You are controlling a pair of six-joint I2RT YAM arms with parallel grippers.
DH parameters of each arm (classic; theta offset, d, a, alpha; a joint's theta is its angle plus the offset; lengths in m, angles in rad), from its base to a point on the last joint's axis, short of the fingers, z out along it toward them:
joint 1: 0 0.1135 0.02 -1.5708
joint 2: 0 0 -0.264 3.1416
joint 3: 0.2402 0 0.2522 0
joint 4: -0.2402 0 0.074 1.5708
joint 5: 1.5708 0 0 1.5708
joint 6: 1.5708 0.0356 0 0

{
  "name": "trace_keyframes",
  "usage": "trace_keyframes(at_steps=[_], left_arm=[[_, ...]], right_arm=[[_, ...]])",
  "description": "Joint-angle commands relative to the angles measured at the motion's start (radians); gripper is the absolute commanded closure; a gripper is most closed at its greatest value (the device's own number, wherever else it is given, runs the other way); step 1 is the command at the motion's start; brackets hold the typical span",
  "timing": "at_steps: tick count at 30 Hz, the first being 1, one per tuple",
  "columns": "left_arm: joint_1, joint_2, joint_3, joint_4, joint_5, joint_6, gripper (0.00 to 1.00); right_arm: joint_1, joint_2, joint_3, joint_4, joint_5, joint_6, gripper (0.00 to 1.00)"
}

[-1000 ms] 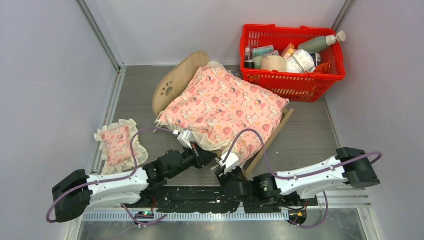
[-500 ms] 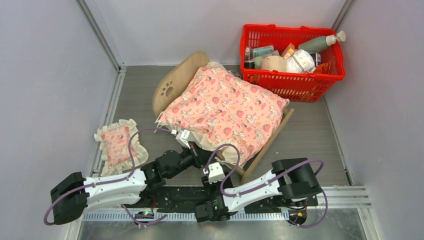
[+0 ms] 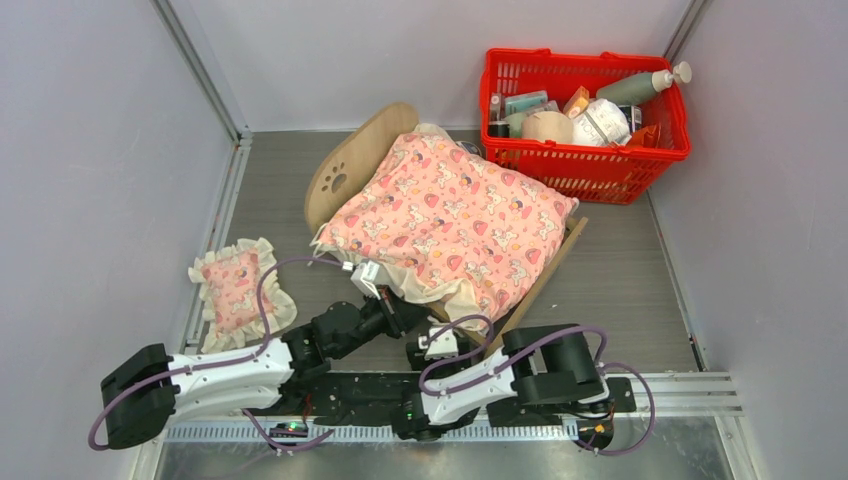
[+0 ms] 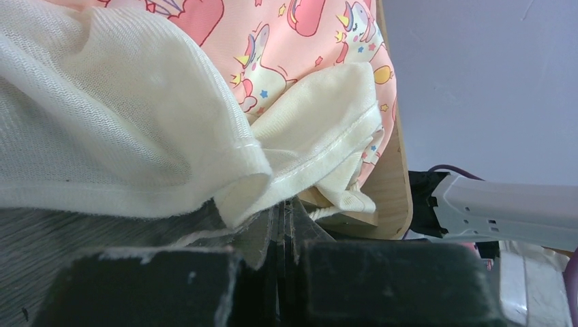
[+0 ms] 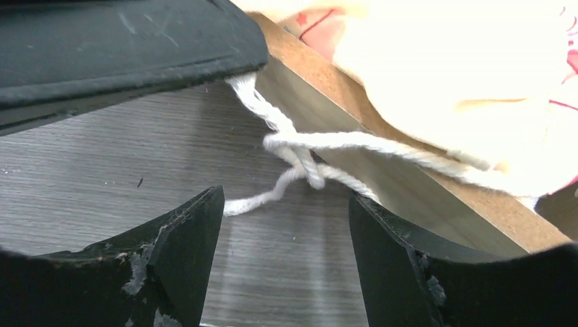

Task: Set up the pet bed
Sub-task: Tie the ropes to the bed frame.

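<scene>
The left gripper (image 4: 283,228), pinching a white cord at the near edge of the pet bed (image 3: 345,172), could drag it askew; the empty, spread-jawed right gripper (image 5: 283,212) might snag the white cord (image 5: 300,146).

Saw no legible text, brand, number or sign anywhere; labels on the packages (image 3: 603,122) in the red basket (image 3: 580,172) too small to read.

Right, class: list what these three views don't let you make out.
Top view: the blanket covers the pet bed, hiding whatever lies beneath.
Top view: labels in the red basket are too small.
Left wrist view: blanket frill crowds the left pincer, hiding most of the bed.
Right wrist view: past the right pincer, frame edges cut the bed off.
</scene>
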Motion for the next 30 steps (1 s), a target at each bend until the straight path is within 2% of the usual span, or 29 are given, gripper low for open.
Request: trace_keyframes(at_steps=[1,2,5,7,8,9,10,11,14,15,16,17,19,23,30], left_arm=[[0.004,0.016,-0.009,0.042,0.005,-0.016,1.00],[0.004,0.020,-0.006,0.041,0.006,-0.017,1.00],[0.004,0.028,-0.003,0.044,0.009,-0.019,1.00],[0.004,0.029,-0.004,0.045,0.011,-0.021,1.00],[0.004,0.026,-0.004,0.046,0.010,-0.021,1.00],[0.004,0.025,-0.005,0.045,0.008,-0.021,1.00],[0.004,0.021,-0.005,0.043,0.007,-0.018,1.00],[0.005,0.016,-0.003,0.035,0.006,-0.010,1.00],[0.002,0.005,0.015,-0.001,0.017,0.018,1.00],[-0.001,0.006,0.014,0.005,0.021,0.016,1.00],[-0.006,0.011,0.010,0.020,0.026,0.017,1.00],[-0.019,0.017,0.007,0.037,0.024,0.022,1.00],[-0.043,0.036,0.006,0.056,0.007,0.029,1.00],[-0.076,0.085,0.009,0.079,0.004,0.032,1.00],[-0.140,0.135,-0.002,0.081,-0.053,0.062,1.00]], right_arm=[[-0.009,0.062,0.053,-0.187,0.165,0.414,0.27],[-0.010,0.093,0.064,-0.271,0.183,0.512,0.28],[-0.022,0.127,0.090,-0.324,0.192,0.608,0.33],[-0.023,0.134,0.092,-0.326,0.196,0.631,0.46],[-0.023,0.130,0.091,-0.328,0.191,0.632,0.63],[-0.020,0.124,0.083,-0.328,0.189,0.629,0.73],[-0.016,0.105,0.076,-0.328,0.184,0.620,0.89],[-0.001,0.091,0.060,-0.328,0.174,0.578,0.93],[0.060,-0.008,0.020,-0.316,0.091,0.460,0.95],[0.073,-0.032,-0.008,-0.303,0.071,0.364,0.95],[0.092,-0.086,-0.023,-0.235,0.027,0.300,0.95],[0.094,-0.114,-0.054,-0.184,-0.020,0.114,0.95],[0.098,-0.213,-0.110,-0.041,-0.093,-0.093,0.95],[0.093,-0.429,-0.210,0.103,-0.204,-0.325,0.95],[0.088,-0.631,-0.262,0.045,-0.313,-0.360,0.95]])
